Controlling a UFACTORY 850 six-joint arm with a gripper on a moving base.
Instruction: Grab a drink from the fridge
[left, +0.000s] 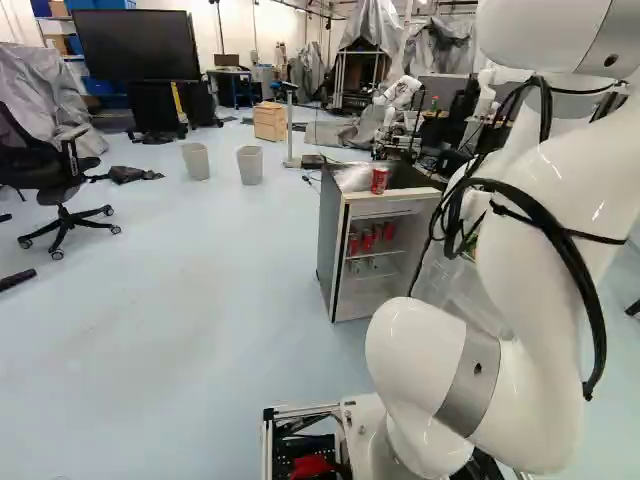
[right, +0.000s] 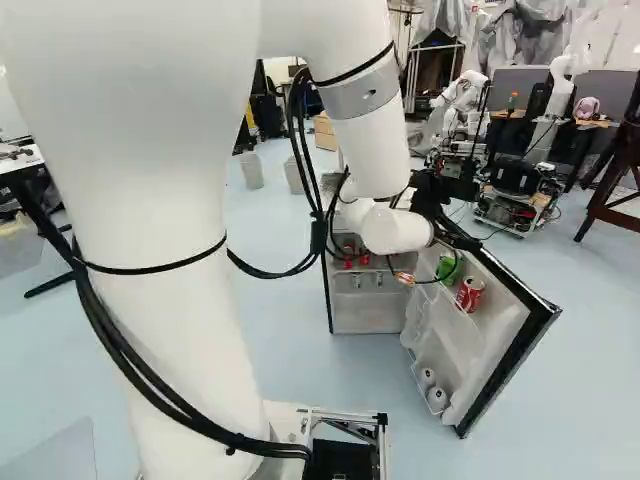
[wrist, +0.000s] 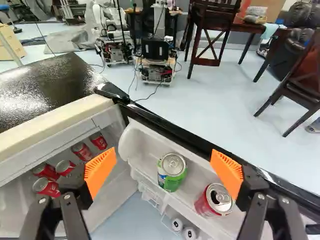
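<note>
In the right base view my gripper (right: 432, 190) is partly hidden behind the arm, above the opened fridge door (right: 500, 330). The wrist view shows the gripper (wrist: 164, 172) open, with nothing held between its orange pads. A green can (wrist: 172, 172) stands on the door's upper shelf, below and between the fingers. On that same shelf a red can (wrist: 215, 201) is nearer the finger on the door's outer side. Several red cans (wrist: 82, 151) stand inside the fridge body, past the other finger. The fridge (left: 340, 250) has one more red can (left: 379, 180) on top.
White-topped cans (wrist: 189, 233) sit in the door's lower shelf. The door's black edge (wrist: 190, 142) runs close beyond the shelf cans. Another robot (wrist: 157, 55) stands behind, with a wooden chair (wrist: 214, 35) nearby. Two bins (left: 250, 165) are on the floor left of the fridge.
</note>
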